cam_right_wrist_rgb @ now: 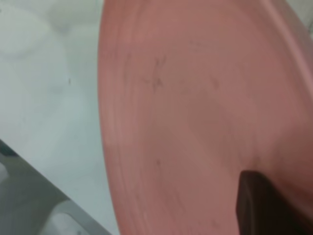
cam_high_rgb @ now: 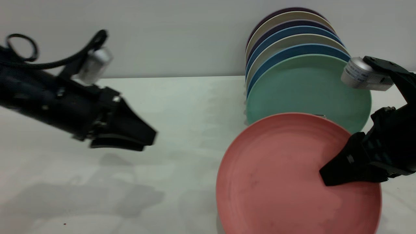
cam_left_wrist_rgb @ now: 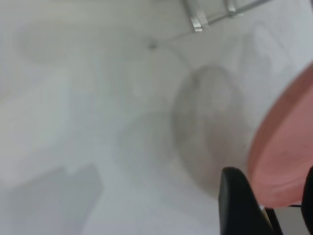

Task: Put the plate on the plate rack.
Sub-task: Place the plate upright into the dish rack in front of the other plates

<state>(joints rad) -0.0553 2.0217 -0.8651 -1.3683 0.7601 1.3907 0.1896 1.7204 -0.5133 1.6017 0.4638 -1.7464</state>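
The salmon-pink plate (cam_high_rgb: 279,175) is held up off the table, tilted nearly upright, just in front of the teal-green plate (cam_high_rgb: 305,87). My right gripper (cam_high_rgb: 329,176) is shut on the pink plate's right rim; one finger (cam_right_wrist_rgb: 261,205) lies across its face and the other is hidden behind it. The pink plate fills the right wrist view (cam_right_wrist_rgb: 195,112). My left gripper (cam_high_rgb: 143,139) hovers open and empty over the table at the left, apart from the plate, whose edge shows in the left wrist view (cam_left_wrist_rgb: 283,156). The silver wire rack (cam_left_wrist_rgb: 210,14) is mostly hidden behind the plates.
Several blue, beige and dark plates (cam_high_rgb: 292,35) stand upright in a row behind the teal one, running back to the wall. The white table (cam_high_rgb: 182,107) stretches between the two arms.
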